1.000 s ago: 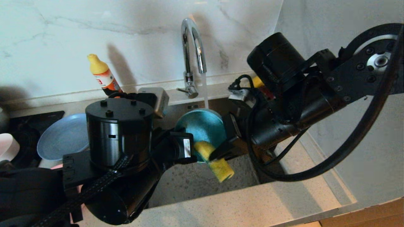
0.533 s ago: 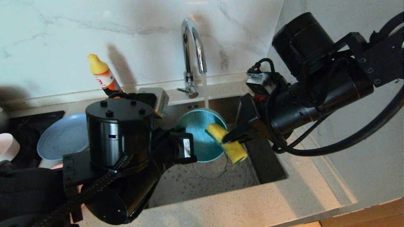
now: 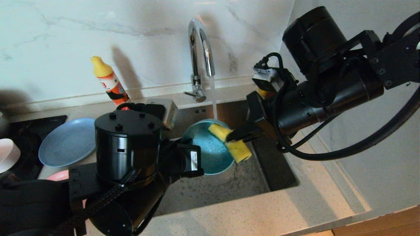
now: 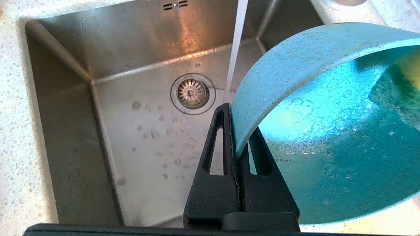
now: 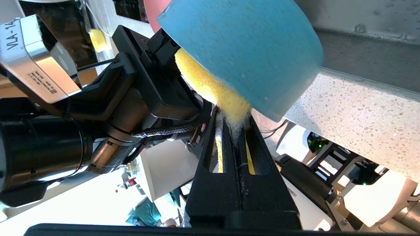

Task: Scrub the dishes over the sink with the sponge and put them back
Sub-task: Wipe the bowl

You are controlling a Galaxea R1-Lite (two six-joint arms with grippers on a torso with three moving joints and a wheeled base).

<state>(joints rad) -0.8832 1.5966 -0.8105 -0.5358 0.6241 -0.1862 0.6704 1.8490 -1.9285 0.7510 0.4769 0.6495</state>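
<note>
The left gripper (image 4: 237,131) is clamped on the rim of the teal bowl (image 3: 206,149), one finger outside the wall and one inside, holding it tilted over the sink (image 3: 210,190) with its opening turned toward the right arm. In the head view the bowl hangs near the middle, above the basin floor. A thin stream of water falls from the faucet (image 3: 200,59) at 12 o'clock of the bowl, passing just beside its far rim and landing near the drain (image 4: 193,93).

The right gripper (image 3: 237,135) comes in from 3 o'clock and is pinched tight on the sponge (image 3: 229,142), squeezing its middle. One yellow end lies against the bowl's inner wall at its 1 o'clock rim; the other end sticks out past the rim over the sink. The right wrist view shows the sponge (image 5: 213,88) tucked under the bowl's edge, touching it.

On the desk at 9 o'clock of the sink lies the blue plate (image 3: 67,141), with a pale bowl (image 3: 7,154) at the far left edge and a sliver of pink plate (image 3: 57,176) partly hidden behind the left arm. An orange bottle (image 3: 108,80) with a yellow cap stands against the marble wall at 11 o'clock.
</note>
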